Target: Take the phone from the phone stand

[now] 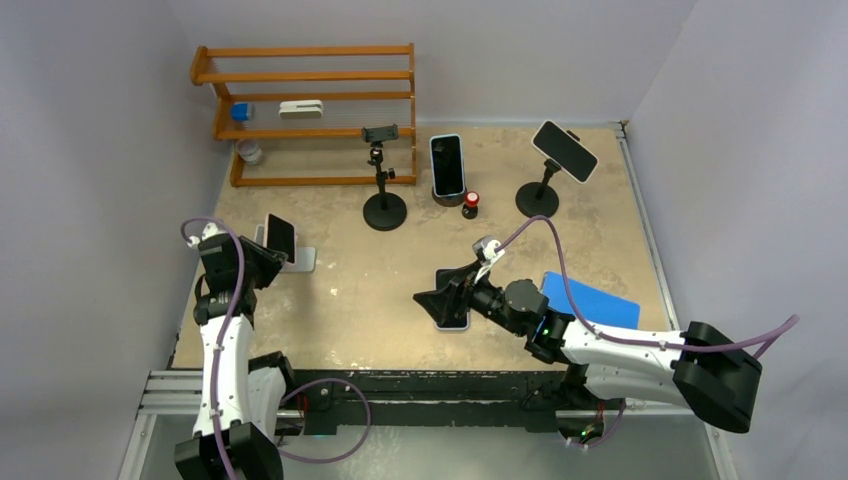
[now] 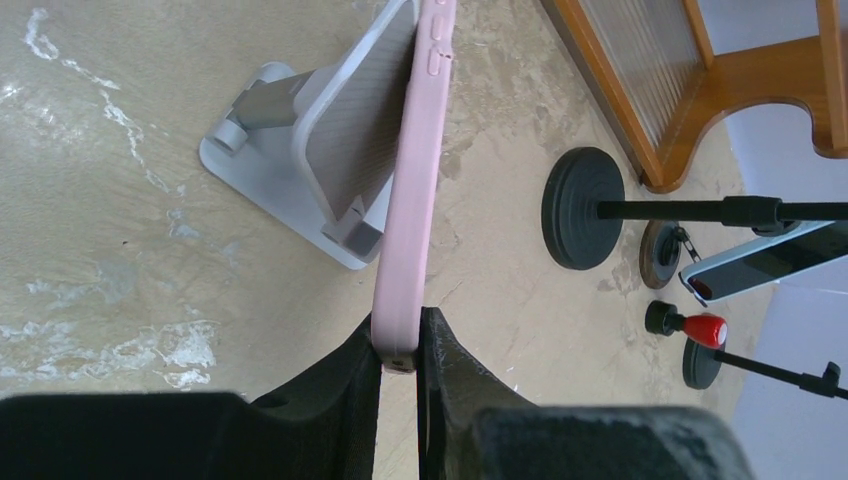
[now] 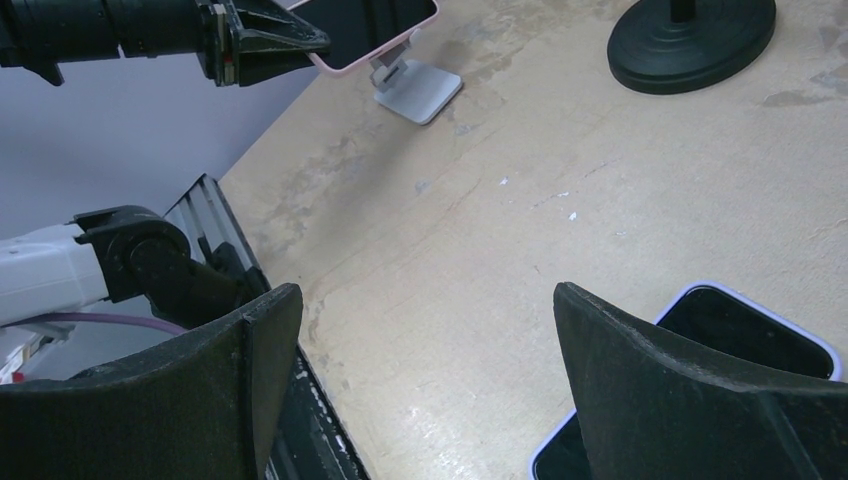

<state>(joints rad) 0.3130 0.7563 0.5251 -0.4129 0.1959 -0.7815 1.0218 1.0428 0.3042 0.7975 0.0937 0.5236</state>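
Observation:
A phone in a pink case [image 1: 281,237] leans on a small silver phone stand [image 1: 300,259] at the table's left side. My left gripper [image 1: 268,250] is shut on the phone's near end. The left wrist view shows both fingers pressed against the pink edge [image 2: 410,180], with the stand [image 2: 270,150] just behind it. Whether the phone still rests on the stand's lip I cannot tell. My right gripper [image 1: 432,300] is open and holds nothing. It hangs low over the table's middle, beside a lavender-cased phone [image 3: 740,340] lying flat.
A wooden rack [image 1: 310,110] stands at the back left. In front of it is a black tripod stand [image 1: 384,200]; to the right of the rack are an upright blue-cased phone [image 1: 447,165], a red-capped object [image 1: 470,203] and another phone on a black stand [image 1: 565,150]. A blue pad [image 1: 590,300] lies by the right arm.

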